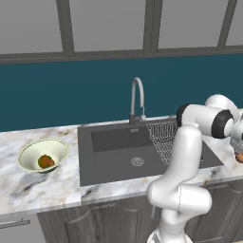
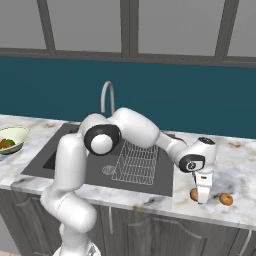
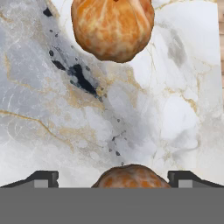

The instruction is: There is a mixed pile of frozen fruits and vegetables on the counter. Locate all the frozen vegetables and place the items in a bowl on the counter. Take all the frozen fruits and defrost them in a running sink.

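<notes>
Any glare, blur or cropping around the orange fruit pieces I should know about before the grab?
Hand view: sharp and evenly lit, no glare; the far round orange fruit is cropped at the top edge, the near one is cut by the bottom band. Right base view: both pieces are tiny on the white marble counter, the open gripper partly covering one.

Arm point(image 2: 135, 131): rises from the base, folds at a raised elbow and reaches out low to the robot's right.
Forearm point(image 2: 167, 142): slopes downward toward the wrist.
Wrist point(image 2: 197, 156): bent so the hand points straight down.
Gripper point(image 2: 202, 197): down low, its jaws spread wide (nothing is clamped between them).
Fingertips point(image 3: 41, 179): in the hand view two dark tips stand far apart at the bottom corners, one on each side.
Hand, left base view point(image 1: 237, 147): cut off by the right picture edge.
</notes>
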